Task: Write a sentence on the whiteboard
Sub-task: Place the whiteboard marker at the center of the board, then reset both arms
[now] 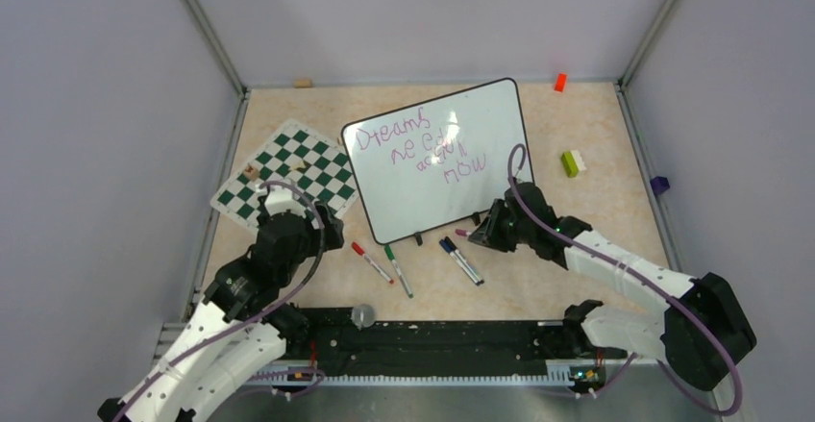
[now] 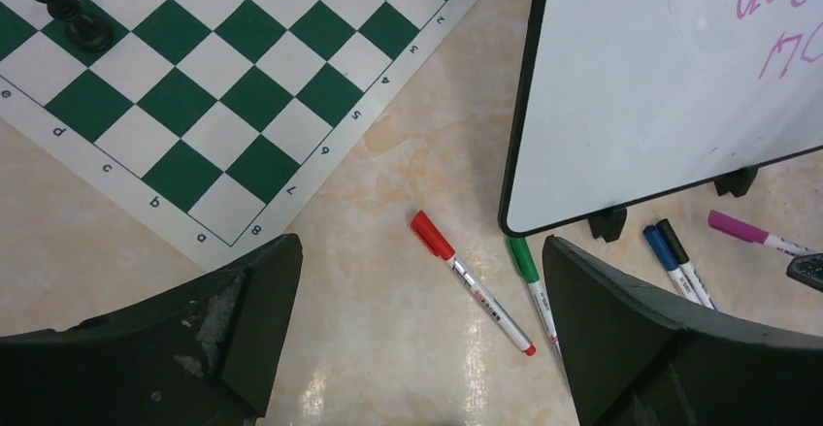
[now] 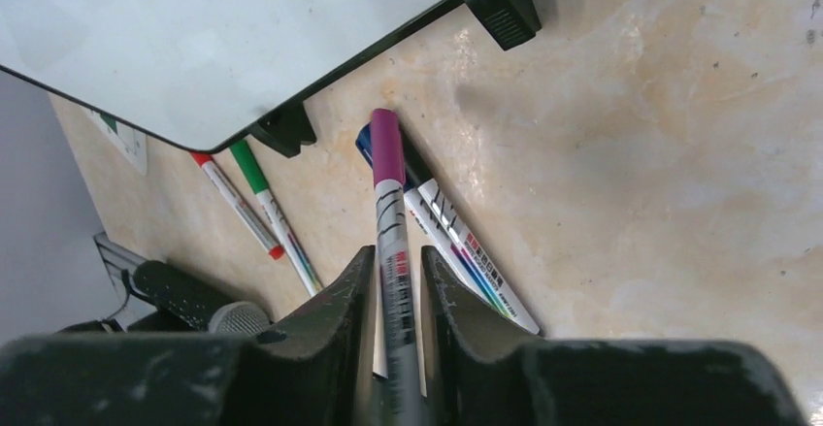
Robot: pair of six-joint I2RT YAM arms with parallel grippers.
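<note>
Beige marbled tabletop (image 1: 596,220) fills the walled cell. The right fingers (image 3: 342,300) are clenched on a purple-capped marker (image 3: 388,183), its cap toward the near edge of the whiteboard (image 1: 413,196) (a blue marker (image 2: 670,261) lies just beneath). The left fingers (image 2: 243,319) are spread wide and empty above a red marker (image 2: 471,280), near the chess mat (image 1: 288,167). The board sits mid-tabletop, and the sentence (image 1: 423,143), beginning "Dreams", slants across its upper part.

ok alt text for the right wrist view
The right gripper is shut on a capped purple marker near the whiteboard. A blue marker and black marker lie beside it, a red marker and green marker farther left.
</note>
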